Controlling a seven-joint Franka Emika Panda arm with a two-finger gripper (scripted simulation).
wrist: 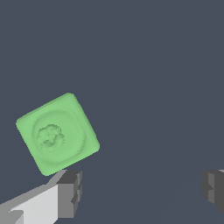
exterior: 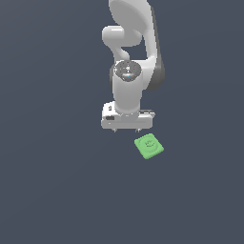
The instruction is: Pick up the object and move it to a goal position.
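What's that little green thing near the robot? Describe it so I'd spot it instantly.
Find the white arm's gripper above the plain dark floor. Just below it, toward the exterior view's right, lies a flat green block. It is the only coloured thing, square with rounded corners and a round embossed mark.

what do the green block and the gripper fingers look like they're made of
Green block: looks like matte moulded plastic or rubber, going by its even colour, rounded corners and shallow embossed round mark. Gripper fingers: flat dull grey pads with stepped edges, perhaps rubber or coated metal. Being a simulator render, both are guesses.

White glossy arm [exterior: 128, 52], grey-padded tool [wrist: 140, 188]
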